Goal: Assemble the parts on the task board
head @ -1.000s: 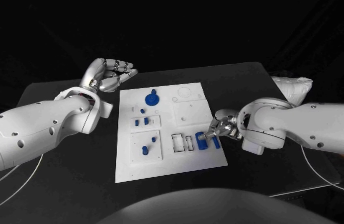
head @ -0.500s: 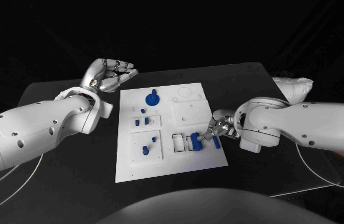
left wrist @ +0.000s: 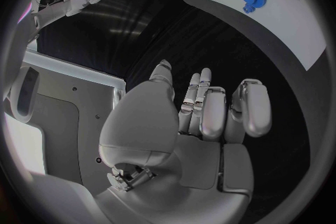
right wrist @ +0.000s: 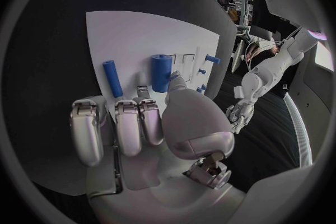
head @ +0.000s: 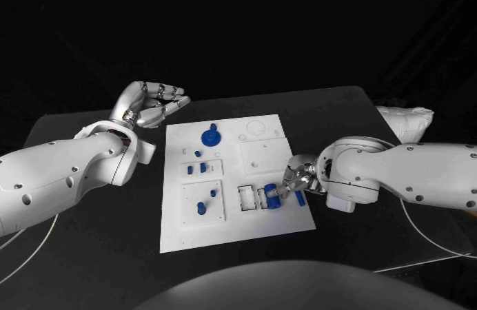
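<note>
One black tabletop noted, with a white board flat in its middle, between the two arms. Found the left hand raised off the board's far-left corner, fingers curled in on nothing. Found the right hand low over the board's near-right part, thumb and a finger pinching a stubby blue cylinder lying just beside the open rectangular slots. Spotted a blue rod lying near it on the hand's side, a blue gear seated farther up, and small blue pegs in the left panels. Judged the step to be seating the cylinder in a slot: best held level, squared to the opening, pressed straight down and released only once flush. Risked jamming if tilted.
</note>
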